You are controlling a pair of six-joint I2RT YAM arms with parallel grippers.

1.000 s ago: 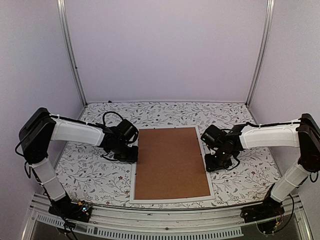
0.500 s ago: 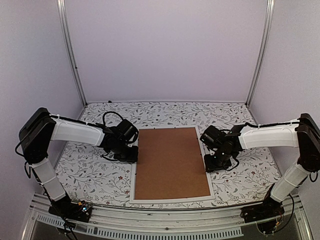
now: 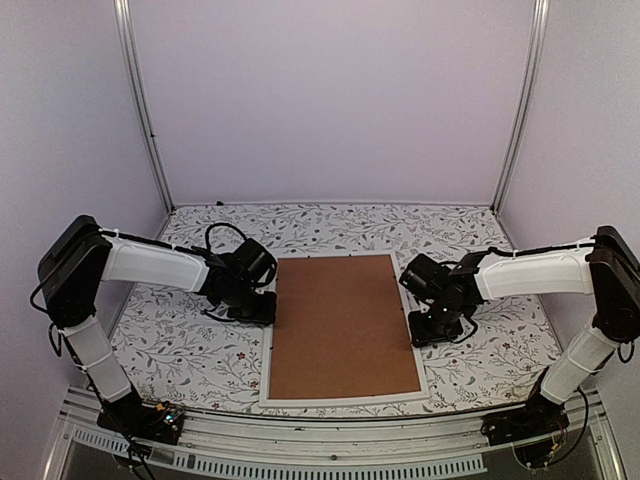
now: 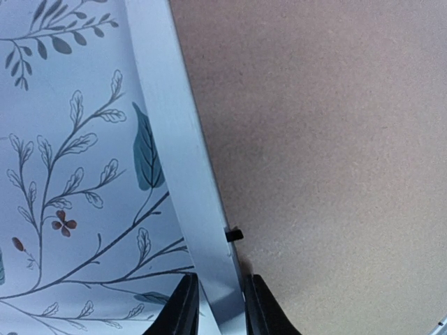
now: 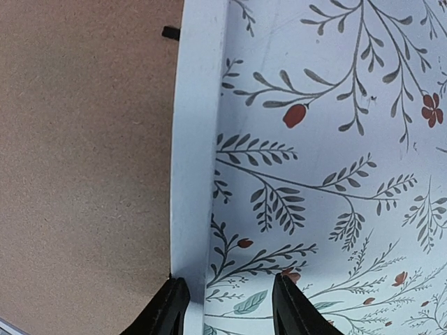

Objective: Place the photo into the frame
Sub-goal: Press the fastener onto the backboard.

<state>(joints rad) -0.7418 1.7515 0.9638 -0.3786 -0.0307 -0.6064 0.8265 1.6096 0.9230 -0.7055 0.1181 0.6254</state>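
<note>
Over the last second almost nothing changes. The right gripper (image 3: 433, 330) shifts only slightly at the three o'clock edge of the frame (image 3: 340, 400), while the left gripper (image 3: 256, 312) stays put at the nine o'clock edge. The frame itself has not shifted on the floral tablecloth (image 3: 180, 350). It lies flat at the table's centre with the brown backing board (image 3: 345, 325) seated in it.

The left wrist view shows both fingers pressed against the white rail, pinching it. The right wrist view shows its fingers straddling the rail more loosely: one sits at the rail's inner edge and the other stands apart on the cloth, so they are not clamped.

The photo is not visible in any view. It may already lie under the board, in which case the task is close to done, but that cannot be told from here.

No brand, label or writing is readable — only a small black tab (image 4: 234, 234) at the rail's inner edge.
</note>
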